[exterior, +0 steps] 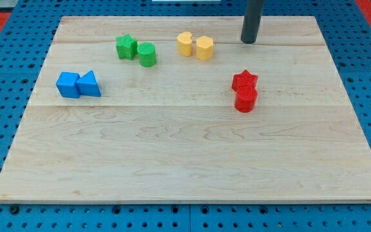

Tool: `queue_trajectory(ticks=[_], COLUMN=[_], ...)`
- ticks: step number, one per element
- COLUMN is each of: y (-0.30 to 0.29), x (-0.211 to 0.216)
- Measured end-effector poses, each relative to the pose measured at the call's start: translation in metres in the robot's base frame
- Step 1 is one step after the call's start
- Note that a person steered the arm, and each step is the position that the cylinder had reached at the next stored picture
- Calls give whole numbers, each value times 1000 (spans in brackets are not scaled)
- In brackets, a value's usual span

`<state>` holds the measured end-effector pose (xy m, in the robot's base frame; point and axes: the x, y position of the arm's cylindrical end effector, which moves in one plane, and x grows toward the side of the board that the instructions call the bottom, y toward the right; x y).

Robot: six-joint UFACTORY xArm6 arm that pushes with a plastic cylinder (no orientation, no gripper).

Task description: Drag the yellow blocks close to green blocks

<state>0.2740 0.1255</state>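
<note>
My tip (248,41) sat near the view's top, right of centre, on the desk (185,161). No gripper on this arm, just the dark rod, so there's no open/closed state to tell.

Yellow blocks: two, nearly touching side by side, just to the view's left of my tip w/ a small gap between. The left one, a yellow heart-like block (185,43); the right one, a yellow hexagon block (205,48).

Green blocks: a touching pair, further to the view's left. A green star block (126,47) and a green cylinder block (147,54), near the yellow pair but apart from it.

Elsewhere: a blue cube (68,84) touching a blue triangle block (89,84) at the view's left; a red star block (244,81) touching a red cylinder block (246,99), below my tip, well apart from it.
</note>
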Motion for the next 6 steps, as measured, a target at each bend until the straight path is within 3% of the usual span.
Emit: queue_trajectory(ticks=[6], y=[-145], x=[14])
